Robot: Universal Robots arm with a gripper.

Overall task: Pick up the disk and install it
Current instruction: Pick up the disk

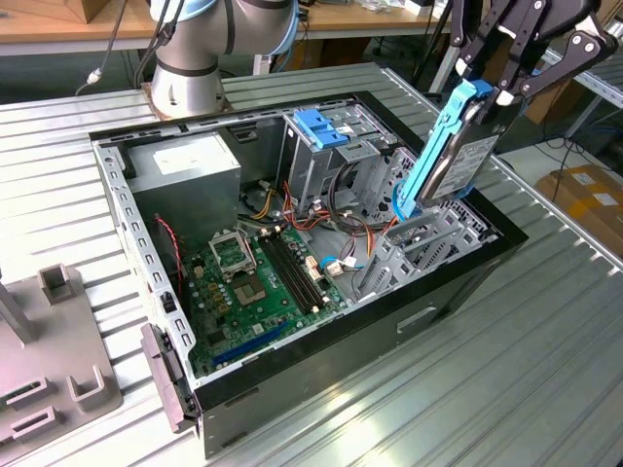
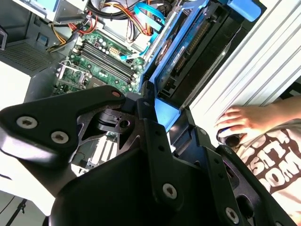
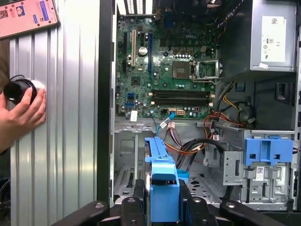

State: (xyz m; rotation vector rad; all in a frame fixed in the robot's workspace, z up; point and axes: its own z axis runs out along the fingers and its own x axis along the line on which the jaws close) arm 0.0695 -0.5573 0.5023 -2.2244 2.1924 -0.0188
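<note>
Scanning from the exterior view's left, we're passing the motherboard (image 1: pixel 258 282), then the blue-topped drive cage (image 1: pixel 319 128). After that the disk (image 1: pixel 465 161) is hanging over the grey bay (image 1: pixel 419 243) at the right end of the case (image 1: pixel 443 292). The gripper (image 1: pixel 494 95) is pinching it at the upper end of its blue bracket (image 1: pixel 433 156). We're thinking the trick here is squaring the bracket with the bay and going down slow, clear of the cables (image 1: pixel 341 219). The disk is standing on edge with its long axis leaning steeply and its lower end pointing down-left into the case.
</note>
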